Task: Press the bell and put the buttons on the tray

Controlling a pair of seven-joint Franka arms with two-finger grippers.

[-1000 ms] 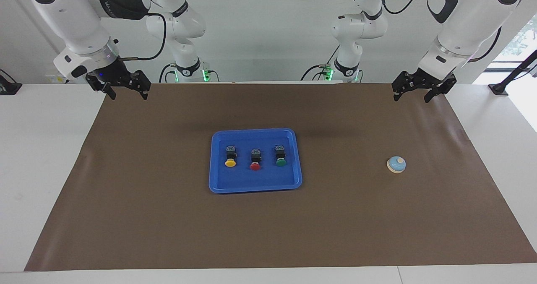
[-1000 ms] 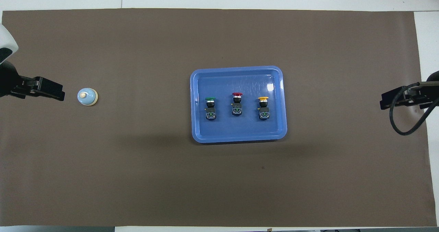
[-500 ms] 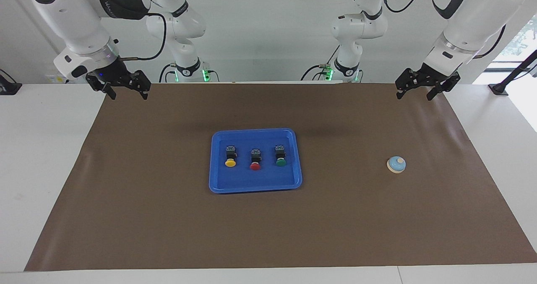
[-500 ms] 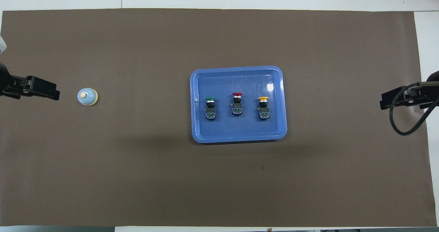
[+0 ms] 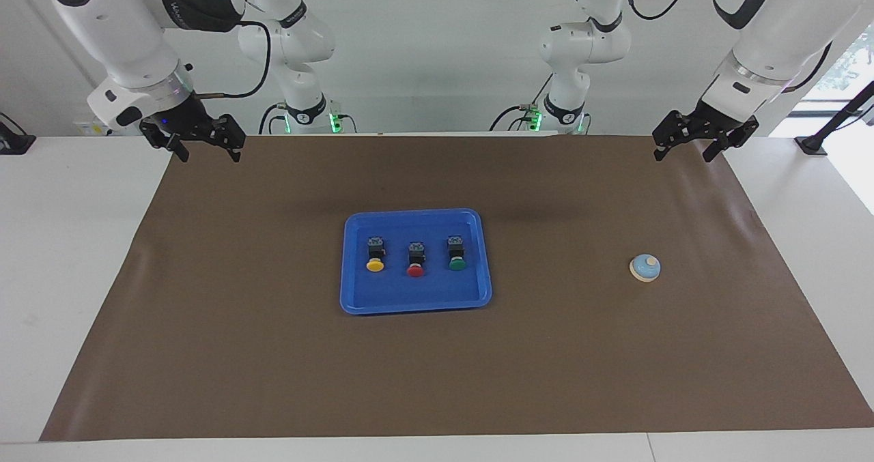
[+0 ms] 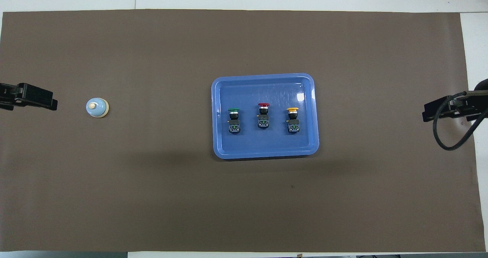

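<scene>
facing: high, toward robots | overhead: steeply down | both share tray

You have a brown mat spread flat over the white tabletop, which shows bare at both ends; a black fixture, perhaps a stand's foot, sits at one corner.

Three buttons – one tray, one bell, two grippers

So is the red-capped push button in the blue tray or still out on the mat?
In. The red-capped black push button sits inside the bright-blue plastic tray's raised rim, middle of three.
</scene>
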